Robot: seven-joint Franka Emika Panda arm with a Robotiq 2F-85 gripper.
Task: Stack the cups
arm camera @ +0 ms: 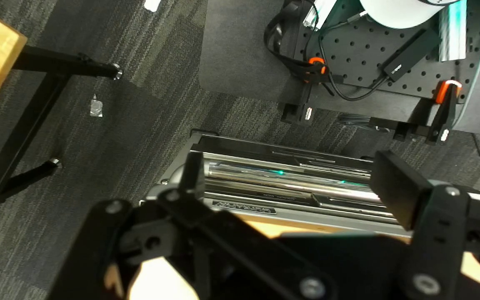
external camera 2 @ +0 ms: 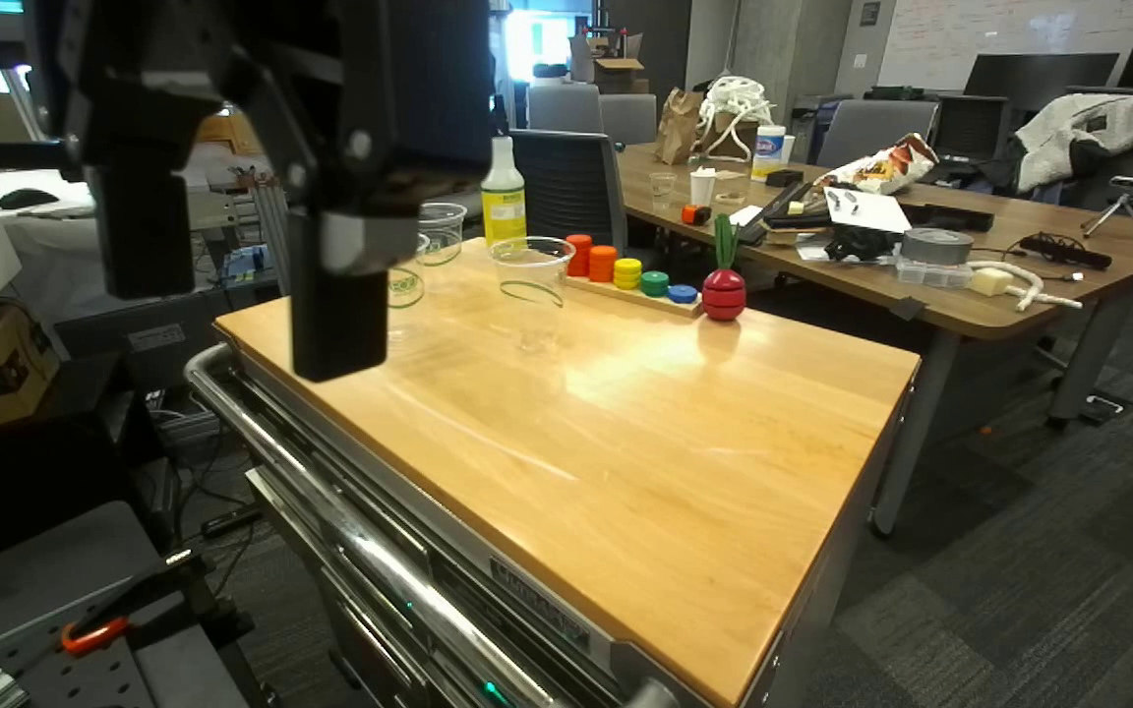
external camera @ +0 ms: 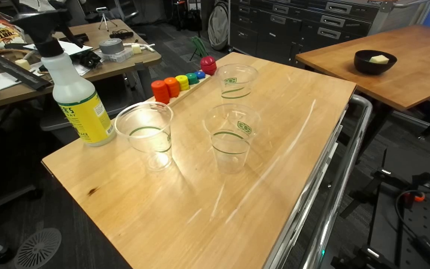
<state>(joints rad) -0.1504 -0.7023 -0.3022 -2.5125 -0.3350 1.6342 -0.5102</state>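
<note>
Three clear cups stand upright and separate on the wooden cart top. In an exterior view, one cup (external camera: 146,138) stands near the spray bottle, a second cup (external camera: 231,144) stands to its right, and a third cup (external camera: 236,84) stands farther back. These cups also show in an exterior view, as a near cup (external camera 2: 532,295), a far cup (external camera 2: 442,241) and a cup (external camera 2: 406,295) partly hidden by a finger. My gripper (external camera 2: 242,280) is open and empty, high in the foreground there. The wrist view shows the open gripper (arm camera: 296,183) above the cart's edge, with no cup in sight.
A yellow-labelled spray bottle (external camera: 84,101) stands at the cart's edge. Coloured blocks (external camera: 172,86) on a wooden base and a red round toy (external camera: 208,65) line the same side. A metal handle rail (external camera: 343,186) runs along the opposite edge (external camera 2: 370,551).
</note>
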